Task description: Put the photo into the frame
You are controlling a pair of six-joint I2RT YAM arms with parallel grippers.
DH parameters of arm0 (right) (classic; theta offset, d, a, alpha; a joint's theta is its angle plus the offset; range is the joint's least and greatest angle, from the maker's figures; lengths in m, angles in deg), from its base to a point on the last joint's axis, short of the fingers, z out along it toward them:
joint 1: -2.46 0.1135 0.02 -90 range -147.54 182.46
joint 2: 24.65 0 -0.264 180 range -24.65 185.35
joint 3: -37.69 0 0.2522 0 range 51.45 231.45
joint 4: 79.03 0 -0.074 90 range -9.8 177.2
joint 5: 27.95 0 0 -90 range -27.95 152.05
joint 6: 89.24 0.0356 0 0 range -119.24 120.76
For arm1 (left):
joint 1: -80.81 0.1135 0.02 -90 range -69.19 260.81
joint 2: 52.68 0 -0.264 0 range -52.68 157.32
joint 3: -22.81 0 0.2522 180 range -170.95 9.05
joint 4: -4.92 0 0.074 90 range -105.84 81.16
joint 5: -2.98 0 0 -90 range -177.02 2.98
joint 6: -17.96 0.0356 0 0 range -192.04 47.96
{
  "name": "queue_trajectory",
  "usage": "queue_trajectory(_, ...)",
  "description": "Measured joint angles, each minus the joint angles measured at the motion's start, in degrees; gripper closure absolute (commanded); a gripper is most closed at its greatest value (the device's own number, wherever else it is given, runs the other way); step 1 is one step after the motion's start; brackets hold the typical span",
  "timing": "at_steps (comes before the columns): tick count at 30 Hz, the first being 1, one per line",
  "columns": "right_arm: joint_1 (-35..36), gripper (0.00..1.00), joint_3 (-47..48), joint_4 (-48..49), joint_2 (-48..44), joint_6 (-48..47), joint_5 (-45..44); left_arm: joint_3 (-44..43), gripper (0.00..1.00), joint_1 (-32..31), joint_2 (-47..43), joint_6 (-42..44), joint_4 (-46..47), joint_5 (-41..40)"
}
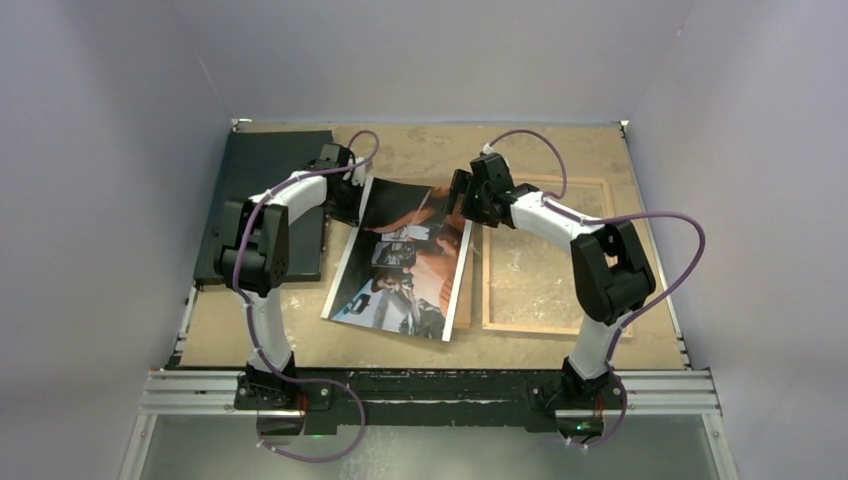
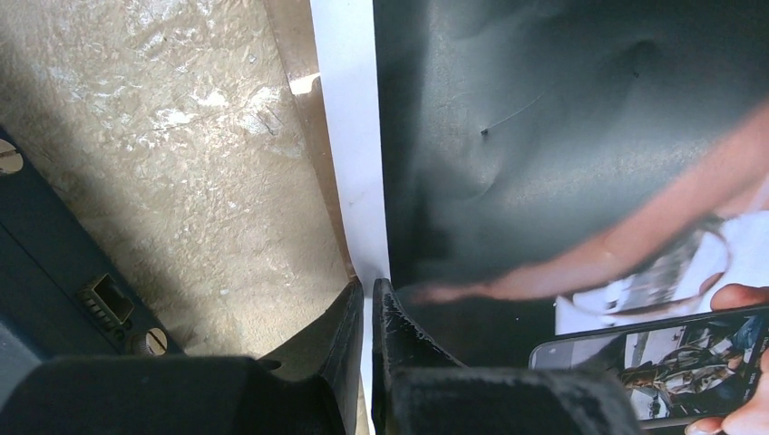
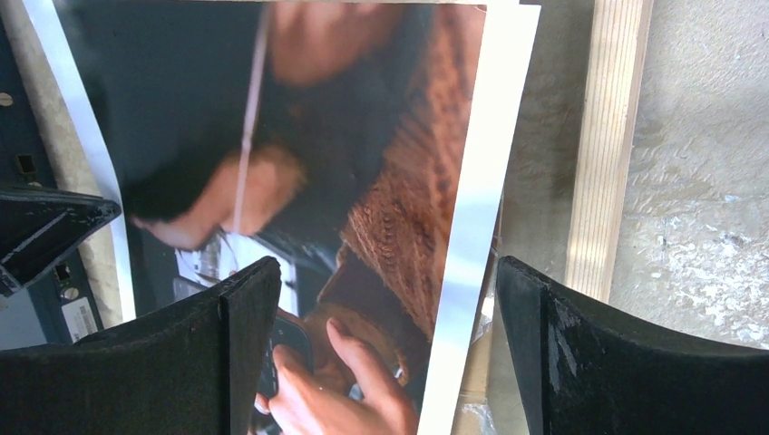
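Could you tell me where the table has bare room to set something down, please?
Free: the far strip of table between the black board and the frame; the near strip between the photo and the table's near edge; the patch inside the frame. Crowded: the photo's far edge, where the left gripper pinches it and the right gripper straddles it, open.

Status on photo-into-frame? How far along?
Done: nothing seated; the frame lies empty, table showing through it. In hand: left gripper has its jaws shut on the white border of the photo, which lies picture side up beside the frame; right gripper straddles the opposite edge, jaws open. Left: probably grip with the right too, lift, and lay the photo inside the frame.
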Motion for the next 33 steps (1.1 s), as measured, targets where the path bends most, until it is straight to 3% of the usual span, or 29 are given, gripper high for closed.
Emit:
queue_trajectory(21, 0.3, 0.13, -0.1, -1.5, 2.9, -3.5, 0.7, 0.1, 1.0, -0.4, 0.0, 0.0, 0.6, -0.8)
queue_trajectory(27, -0.2, 0.13, -0.3, -0.6, -2.4, -4.1, 4.7, 0.2, 1.0, -0.4, 0.0, 0.0, 0.8, -0.8)
queue_trajectory(33, -0.2, 0.13, -3.8, 7.1, -9.7, -3.8, 12.3, 0.2, 1.0, -0.4, 0.0, 0.0, 0.8, -0.8)
